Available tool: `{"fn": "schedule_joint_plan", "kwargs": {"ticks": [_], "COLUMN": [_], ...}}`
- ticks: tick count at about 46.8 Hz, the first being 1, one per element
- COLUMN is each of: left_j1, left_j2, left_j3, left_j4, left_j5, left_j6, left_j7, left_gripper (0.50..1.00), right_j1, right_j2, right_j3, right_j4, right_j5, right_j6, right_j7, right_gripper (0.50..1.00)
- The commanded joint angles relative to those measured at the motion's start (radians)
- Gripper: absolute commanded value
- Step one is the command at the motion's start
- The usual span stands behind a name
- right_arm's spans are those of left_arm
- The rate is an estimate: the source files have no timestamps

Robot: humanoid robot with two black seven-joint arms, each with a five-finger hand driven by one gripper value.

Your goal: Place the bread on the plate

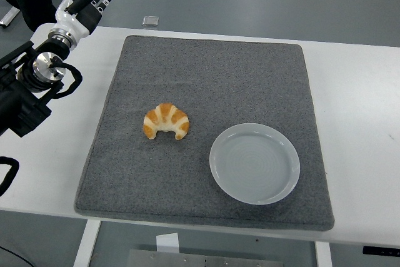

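The golden crescent-shaped bread (pixel 166 120), mid-mat left of the round pale-grey plate (pixel 254 163), looks light and crushable, best pinched gently across its middle; the left hand (pixel 84 5) hovers fingers spread, empty, over the worktop's far-left corner.

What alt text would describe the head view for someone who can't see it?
A croissant lies on a grey mat beside an empty white plate, untouched. The robot's left hand hangs open over the table's far left corner.

A mat (pixel 206 79) lies on the counter (pixel 356 92) before me. On it, the bread (pixel 166 121) sits left of the plate (pixel 254 163), apart from it. My left hand (pixel 84 4) hangs past the mat's far left corner.
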Motion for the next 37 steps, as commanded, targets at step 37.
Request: {"fn": "schedule_joint_plan", "kwargs": {"ticks": [37], "left_j1": [-0.167], "left_j2": [0.235], "left_j3": [0.365], "left_j4": [-0.374], "left_j5": [0.569], "left_j6": [-0.041], "left_j7": [0.012], "left_gripper": [1.0], "right_j1": [0.0], "right_j2": [0.0], "right_j3": [0.0], "right_j4": [0.0], "right_j5": [0.0], "right_j6": [0.0], "right_j7": [0.001], "right_gripper": [0.952]}}
